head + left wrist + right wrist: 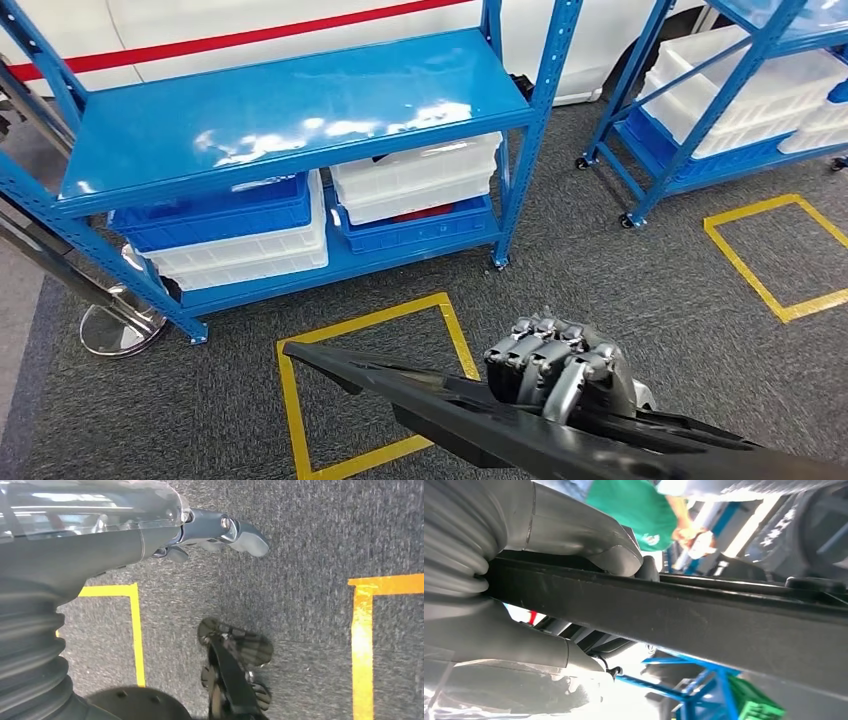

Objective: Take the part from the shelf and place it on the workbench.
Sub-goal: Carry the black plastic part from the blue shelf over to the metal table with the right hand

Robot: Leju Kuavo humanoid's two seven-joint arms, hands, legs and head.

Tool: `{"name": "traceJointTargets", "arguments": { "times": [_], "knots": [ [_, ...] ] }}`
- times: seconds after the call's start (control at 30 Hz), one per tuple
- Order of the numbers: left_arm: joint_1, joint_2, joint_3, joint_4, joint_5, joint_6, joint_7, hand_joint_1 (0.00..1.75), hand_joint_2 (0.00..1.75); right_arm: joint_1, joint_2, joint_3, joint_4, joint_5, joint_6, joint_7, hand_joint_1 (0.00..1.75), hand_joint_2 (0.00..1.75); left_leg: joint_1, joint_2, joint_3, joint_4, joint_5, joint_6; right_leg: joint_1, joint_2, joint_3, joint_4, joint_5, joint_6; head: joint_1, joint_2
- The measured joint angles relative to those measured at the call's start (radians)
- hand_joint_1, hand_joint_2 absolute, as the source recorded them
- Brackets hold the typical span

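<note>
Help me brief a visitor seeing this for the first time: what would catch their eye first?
Most striking is the long black part held by the right hand, stretching low across the head view above a yellow floor square. Behind it stands a blue shelf with a bare, glossy top and blue and white bins underneath. The left hand hangs over grey carpet, holding nothing.
</note>
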Motion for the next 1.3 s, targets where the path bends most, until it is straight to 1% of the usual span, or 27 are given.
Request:
{"name": "traceJointTargets", "arguments": {
  "times": [0.03, 0.07, 0.1, 0.13, 0.2, 0.27, 0.33, 0.4, 0.47, 0.5, 0.53, 0.57, 0.6, 0.63, 0.7, 0.77, 0.83, 0.9, 0.97, 1.0, 1.03, 1.07, 1.13, 1.17, 1.2, 1.27, 1.3],
  "knots": [
    [0.002, 0.0, 0.001, 0.0, -0.002, 0.0, 0.004, 0.0, 1.75, -0.009, 0.001, 0.01, 0.011, -0.002, -0.004, 0.015, 1.69, 1.75, 0.0, -0.004, -0.02, 0.039, -0.005, -0.001, 0.001, 0.012, -0.001, 0.002, 0.0, -0.001, 0.0, 0.0],
    [0.004, 0.0, 0.002, 0.0, -0.004, 0.0, 0.006, 0.0, 1.75, -0.017, 0.001, 0.018, 0.023, -0.003, -0.008, 0.028, 1.69, 1.75, 0.0, -0.005, -0.02, 0.035, 0.013, -0.001, 0.0, 0.024, -0.001, 0.004, 0.0, 0.0, 0.0, 0.0],
    [0.005, 0.001, 0.003, 0.0, -0.005, 0.001, 0.008, 0.0, 1.75, -0.025, 0.001, 0.027, 0.036, -0.001, -0.011, 0.036, 1.69, 1.75, 0.001, -0.009, -0.002, -0.009, 0.048, 0.0, 0.0, 0.036, -0.001, 0.008, -0.001, 0.001, 0.0, 0.0],
    [0.005, 0.001, 0.003, 0.0, -0.006, 0.002, 0.008, 0.0, 1.75, -0.034, 0.001, 0.035, 0.049, 0.005, -0.013, 0.04, 1.69, 1.75, 0.003, -0.02, 0.028, -0.08, 0.088, 0.001, -0.001, 0.048, -0.001, 0.012, -0.002, 0.003, 0.0, 0.0],
    [0.006, 0.001, 0.004, 0.0, -0.008, 0.005, 0.007, 0.0, 1.75, -0.056, 0.001, 0.05, 0.077, 0.026, -0.019, 0.038, 1.69, 1.75, 0.008, -0.055, 0.079, -0.199, 0.133, 0.003, 0.001, 0.069, -0.007, 0.022, -0.005, 0.012, 0.0, 0.0],
    [0.006, 0.001, 0.004, 0.0, -0.013, 0.007, 0.001, 0.0, 1.75, -0.083, 0.001, 0.066, 0.114, 0.061, -0.027, 0.026, 1.69, 1.75, 0.007, -0.068, 0.092, -0.23, 0.134, 0.01, 0.001, 0.087, -0.017, 0.026, -0.001, 0.024, 0.001, 0.0],
    [0.003, 0.0, 0.005, 0.0, -0.017, 0.004, -0.014, 0.0, 1.75, -0.113, 0.001, 0.082, 0.164, 0.095, -0.041, 0.011, 1.69, 1.75, 0.007, -0.05, 0.092, -0.235, 0.141, 0.023, -0.002, 0.096, -0.024, 0.026, 0.003, 0.036, 0.001, 0.0],
    [0.002, 0.0, 0.008, 0.0, -0.018, -0.005, -0.032, 0.0, 1.75, -0.154, 0.0, 0.092, 0.215, 0.111, -0.056, 0.003, 1.69, 1.75, 0.009, -0.028, 0.091, -0.242, 0.148, 0.035, -0.001, 0.06, -0.046, 0.067, -0.024, 0.046, 0.007, 0.0],
    [0.003, 0.002, 0.013, 0.0, -0.018, -0.018, -0.045, 0.0, 1.75, -0.201, 0.0, 0.097, 0.256, 0.111, -0.069, 0.0, 1.69, 1.75, 0.007, -0.007, 0.087, -0.244, 0.151, 0.041, 0.0, 0.009, -0.105, 0.187, -0.087, 0.054, 0.013, 0.0],
    [0.003, 0.003, 0.015, 0.0, -0.018, -0.024, -0.048, 0.0, 1.75, -0.22, 0.0, 0.099, 0.274, 0.111, -0.074, 0.0, 1.69, 1.75, 0.005, 0.004, 0.085, -0.244, 0.151, 0.042, -0.001, -0.002, -0.137, 0.255, -0.114, 0.057, 0.014, 0.0],
    [0.003, 0.004, 0.017, 0.0, -0.018, -0.027, -0.05, 0.0, 1.75, -0.233, 0.0, 0.1, 0.288, 0.11, -0.078, 0.001, 1.69, 1.75, 0.004, 0.014, 0.085, -0.243, 0.151, 0.043, -0.002, -0.007, -0.158, 0.301, -0.125, 0.058, 0.014, 0.0],
    [0.003, 0.005, 0.019, 0.0, -0.018, -0.029, -0.051, 0.0, 1.75, -0.242, -0.001, 0.101, 0.299, 0.11, -0.08, 0.002, 1.69, 1.75, 0.003, 0.024, 0.085, -0.243, 0.151, 0.043, -0.002, -0.009, -0.16, 0.308, -0.117, 0.057, 0.014, 0.0],
    [0.002, 0.006, 0.021, 0.0, -0.018, -0.029, -0.052, 0.0, 1.75, -0.25, -0.001, 0.103, 0.307, 0.11, -0.084, 0.003, 1.69, 1.75, 0.002, 0.033, 0.087, -0.243, 0.15, 0.043, -0.001, -0.012, -0.141, 0.274, -0.09, 0.054, 0.014, 0.0],
    [0.002, 0.006, 0.022, 0.0, -0.017, -0.029, -0.052, 0.0, 1.75, -0.256, -0.002, 0.105, 0.312, 0.11, -0.089, 0.004, 1.69, 1.75, 0.0, 0.042, 0.089, -0.243, 0.148, 0.043, 0.002, -0.022, -0.104, 0.204, -0.053, 0.047, 0.014, 0.0],
    [0.002, 0.005, 0.025, 0.0, -0.017, -0.027, -0.055, 0.0, 1.75, -0.27, -0.002, 0.107, 0.315, 0.109, -0.102, 0.004, 1.69, 1.75, -0.005, 0.057, 0.093, -0.243, 0.145, 0.041, 0.016, -0.064, -0.034, 0.067, -0.006, 0.028, 0.014, 0.0],
    [0.002, 0.004, 0.028, 0.0, -0.018, -0.027, -0.059, 0.0, 1.75, -0.273, -0.005, 0.103, 0.308, 0.107, -0.118, 0.003, 1.69, 1.75, -0.008, 0.074, 0.093, -0.244, 0.142, 0.034, 0.029, -0.084, -0.014, 0.016, -0.003, 0.014, 0.014, 0.0],
    [0.002, 0.004, 0.029, 0.0, -0.021, -0.027, -0.064, 0.0, 1.75, -0.264, -0.013, 0.091, 0.291, 0.106, -0.128, 0.002, 1.69, 1.75, -0.01, 0.091, 0.096, -0.246, 0.138, 0.026, 0.026, -0.066, -0.013, 0.005, 0.002, 0.007, 0.015, 0.0],
    [0.003, 0.006, 0.029, 0.0, -0.025, -0.026, -0.066, 0.0, 1.75, -0.256, -0.021, 0.078, 0.272, 0.103, -0.131, 0.001, 1.69, 1.75, -0.01, 0.067, 0.088, -0.215, 0.109, 0.019, 0.016, -0.045, -0.005, -0.011, 0.011, -0.002, 0.014, 0.0],
    [0.005, 0.007, 0.03, 0.0, -0.026, -0.022, -0.066, 0.0, 1.75, -0.247, -0.025, 0.068, 0.255, 0.098, -0.131, -0.001, 1.69, 1.75, -0.007, 0.019, 0.04, -0.104, 0.048, 0.015, 0.012, -0.023, -0.001, -0.018, 0.015, -0.008, 0.013, 0.0],
    [0.006, 0.008, 0.031, 0.0, -0.027, -0.019, -0.066, 0.0, 1.75, -0.238, -0.026, 0.062, 0.246, 0.094, -0.131, -0.002, 1.69, 1.75, -0.006, 0.006, 0.007, -0.035, 0.02, 0.013, 0.011, -0.012, -0.002, -0.017, 0.015, -0.009, 0.012, 0.0],
    [0.008, 0.009, 0.033, 0.0, -0.028, -0.017, -0.066, 0.0, 1.75, -0.228, -0.028, 0.053, 0.235, 0.089, -0.131, -0.003, 1.69, 1.75, -0.004, -0.001, -0.019, 0.017, 0.006, 0.011, 0.011, 0.001, -0.001, -0.015, 0.015, -0.009, 0.012, 0.0],
    [0.009, 0.011, 0.035, 0.0, -0.031, -0.014, -0.065, 0.0, 1.75, -0.216, -0.03, 0.041, 0.222, 0.083, -0.131, -0.004, 1.69, 1.75, -0.002, -0.004, -0.031, 0.035, 0.013, 0.009, 0.009, 0.014, -0.001, -0.013, 0.014, -0.008, 0.012, 0.0],
    [0.01, 0.015, 0.036, 0.0, -0.036, -0.012, -0.063, 0.0, 1.75, -0.2, -0.034, 0.018, 0.198, 0.075, -0.131, -0.004, 1.69, 1.75, 0.002, -0.005, -0.014, -0.014, 0.062, 0.005, 0.005, 0.035, 0.0, -0.007, 0.01, -0.003, 0.012, 0.0],
    [0.01, 0.017, 0.036, 0.0, -0.039, -0.011, -0.061, 0.0, 1.75, -0.194, -0.034, 0.006, 0.186, 0.071, -0.13, -0.003, 1.69, 1.75, 0.006, -0.01, 0.01, -0.07, 0.096, 0.002, 0.003, 0.045, 0.001, -0.002, 0.007, 0.001, 0.012, 0.0],
    [0.01, 0.018, 0.036, 0.0, -0.041, -0.011, -0.059, 0.0, 1.75, -0.189, -0.034, -0.007, 0.173, 0.066, -0.127, -0.003, 1.69, 1.75, 0.01, -0.025, 0.034, -0.123, 0.118, -0.001, 0.001, 0.053, -0.001, 0.005, 0.002, 0.006, 0.012, 0.0],
    [0.011, 0.021, 0.037, 0.0, -0.045, -0.013, -0.053, 0.0, 1.75, -0.173, -0.035, -0.038, 0.142, 0.049, -0.118, -0.006, 1.69, 1.75, 0.015, -0.058, 0.07, -0.204, 0.141, -0.001, -0.001, 0.072, -0.011, 0.023, -0.007, 0.019, 0.011, 0.0],
    [0.01, 0.022, 0.038, 0.0, -0.045, -0.014, -0.05, 0.0, 1.75, -0.162, -0.035, -0.054, 0.127, 0.04, -0.113, -0.01, 1.69, 1.75, 0.015, -0.069, 0.076, -0.215, 0.138, 0.002, -0.001, 0.08, -0.016, 0.029, -0.008, 0.024, 0.01, 0.0]
  ]
}}
